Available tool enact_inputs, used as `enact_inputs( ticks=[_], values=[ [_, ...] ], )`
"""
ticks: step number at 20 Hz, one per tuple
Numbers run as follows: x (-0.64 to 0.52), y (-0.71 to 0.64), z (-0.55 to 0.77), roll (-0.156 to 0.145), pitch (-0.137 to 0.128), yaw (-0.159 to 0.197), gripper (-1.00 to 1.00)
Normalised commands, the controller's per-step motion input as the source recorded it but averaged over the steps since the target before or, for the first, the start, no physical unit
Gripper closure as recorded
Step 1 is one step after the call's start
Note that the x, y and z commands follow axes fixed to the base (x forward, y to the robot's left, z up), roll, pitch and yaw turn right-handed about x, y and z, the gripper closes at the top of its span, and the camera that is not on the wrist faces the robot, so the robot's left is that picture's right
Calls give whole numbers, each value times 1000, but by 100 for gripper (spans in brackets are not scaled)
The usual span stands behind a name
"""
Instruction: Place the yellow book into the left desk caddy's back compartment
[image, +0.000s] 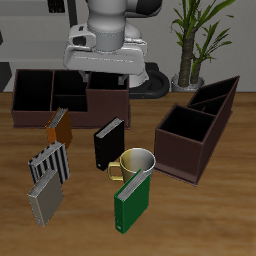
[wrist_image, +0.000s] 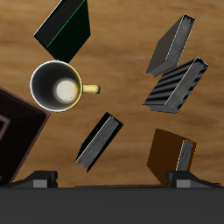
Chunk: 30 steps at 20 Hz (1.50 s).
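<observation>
The yellow book (image: 45, 202), orange with pale page edges, stands behind the striped book (image: 50, 163); it also shows in the wrist view (wrist_image: 171, 44). The left desk caddy (image: 192, 130) is the wide dark-brown box at the back left, and its back compartment (image: 216, 95) is the rear one of the two in the middle. Only a thin edge of this caddy shows in the wrist view (wrist_image: 12, 131). My gripper (image: 100, 72) hangs high above the back of the table. In the wrist view the gripper (wrist_image: 112, 180) is open and empty.
The wide four-compartment caddy (image: 68, 95) stands at the back. A black book (image: 108, 143), a mug (image: 136, 163) and a green book (image: 130, 202) stand to the right of the yellow book. A potted plant (image: 190, 40) is behind.
</observation>
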Motion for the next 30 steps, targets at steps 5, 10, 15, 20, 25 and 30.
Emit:
enact_inputs(
  ticks=[5,10,15,20,25,30],
  values=[
    [165,-355,42,12,1,18,-100],
    [169,-332,7,-20,-22,11,-100],
    [161,-219,105,-15,-29,8,-100],
    [270,-121,193,-21,-30,-14,-100],
    [322,-6,73,4,-10,13,-100],
    [453,-23,-47,-11,18,3,-100]
  ],
)
